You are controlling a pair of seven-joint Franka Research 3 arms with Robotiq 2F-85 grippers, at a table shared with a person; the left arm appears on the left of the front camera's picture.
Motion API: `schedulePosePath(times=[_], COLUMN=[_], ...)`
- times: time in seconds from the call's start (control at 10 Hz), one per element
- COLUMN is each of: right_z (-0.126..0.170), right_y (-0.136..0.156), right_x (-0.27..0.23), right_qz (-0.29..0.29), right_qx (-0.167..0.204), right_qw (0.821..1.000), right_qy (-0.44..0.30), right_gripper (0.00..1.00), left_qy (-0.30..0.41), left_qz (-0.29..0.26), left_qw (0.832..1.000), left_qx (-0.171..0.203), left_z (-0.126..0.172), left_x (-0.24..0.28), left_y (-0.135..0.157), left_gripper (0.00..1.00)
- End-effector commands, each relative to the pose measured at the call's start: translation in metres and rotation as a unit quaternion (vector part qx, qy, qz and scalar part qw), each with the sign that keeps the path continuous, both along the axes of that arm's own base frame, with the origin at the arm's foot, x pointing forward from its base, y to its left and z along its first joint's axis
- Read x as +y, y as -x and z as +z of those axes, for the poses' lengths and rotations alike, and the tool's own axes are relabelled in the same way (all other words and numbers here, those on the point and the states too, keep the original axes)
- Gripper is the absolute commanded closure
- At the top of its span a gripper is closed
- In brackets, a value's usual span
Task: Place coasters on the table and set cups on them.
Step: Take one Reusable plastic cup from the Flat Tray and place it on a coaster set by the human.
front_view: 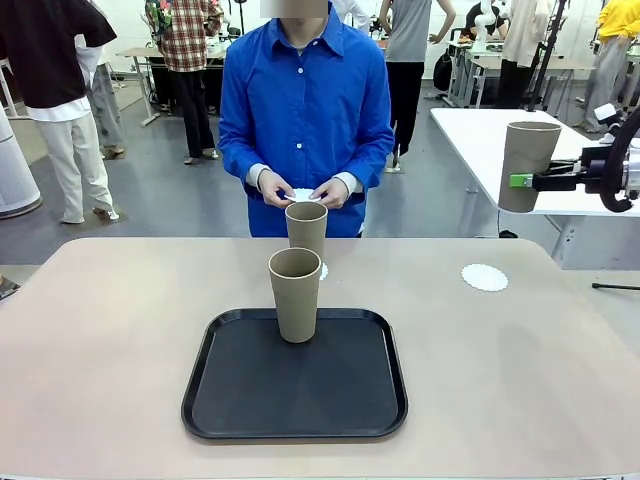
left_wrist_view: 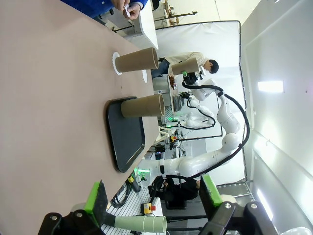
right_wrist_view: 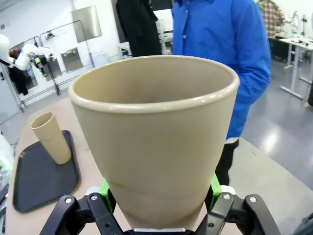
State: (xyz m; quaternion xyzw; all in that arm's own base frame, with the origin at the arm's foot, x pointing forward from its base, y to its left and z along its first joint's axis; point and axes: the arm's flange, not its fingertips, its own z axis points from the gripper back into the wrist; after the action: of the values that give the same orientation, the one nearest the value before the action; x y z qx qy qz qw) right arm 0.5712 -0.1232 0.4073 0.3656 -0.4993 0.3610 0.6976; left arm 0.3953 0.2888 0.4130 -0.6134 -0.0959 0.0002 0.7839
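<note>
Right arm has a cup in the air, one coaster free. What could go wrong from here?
1. The held cup in the right gripper hangs high and to the side of the free coaster; set down off-centre, it may shove the thin disc.
2. The person's hands hold another coaster by the far edge; reaching in to lay it might cross the arm's path.

Far cup (front_view: 306,228) hides most of its coaster (front_view: 323,271); the white thing in the person's hands (front_view: 275,188) is too small to tell.
</note>
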Motion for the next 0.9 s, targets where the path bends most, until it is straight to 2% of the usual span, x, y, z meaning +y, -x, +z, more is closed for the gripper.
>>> schedulePosePath(times=[0.0, 0.1, 0.2, 0.5, 0.8], right_z=[-0.035, -0.052, -0.065, -0.099, -0.124], right_y=[-0.009, -0.01, -0.012, -0.024, -0.035], right_x=[0.003, 0.008, 0.01, 0.007, 0.002], right_qz=[0.082, 0.111, 0.129, 0.173, 0.197], right_qx=[0.018, 0.032, 0.027, -0.015, -0.025], right_qw=[0.996, 0.993, 0.991, 0.985, 0.98], right_qy=[-0.032, -0.036, -0.035, -0.005, 0.005], right_gripper=[0.17, 0.17, 0.17, 0.17, 0.17], left_qy=[0.004, 0.004, 0.004, 0.004, 0.004], left_qz=[0.005, 0.005, 0.005, 0.005, 0.005], left_qw=[1.0, 1.0, 1.0, 1.0, 1.0], left_qx=[-0.001, -0.001, -0.001, -0.001, -0.001], left_z=[0.003, 0.003, 0.003, 0.003, 0.003], left_x=[0.001, 0.001, 0.001, 0.001, 0.001], left_y=[-0.001, -0.001, -0.001, -0.001, -0.001], left_gripper=[0.0, 0.0, 0.0, 0.0, 0.0])
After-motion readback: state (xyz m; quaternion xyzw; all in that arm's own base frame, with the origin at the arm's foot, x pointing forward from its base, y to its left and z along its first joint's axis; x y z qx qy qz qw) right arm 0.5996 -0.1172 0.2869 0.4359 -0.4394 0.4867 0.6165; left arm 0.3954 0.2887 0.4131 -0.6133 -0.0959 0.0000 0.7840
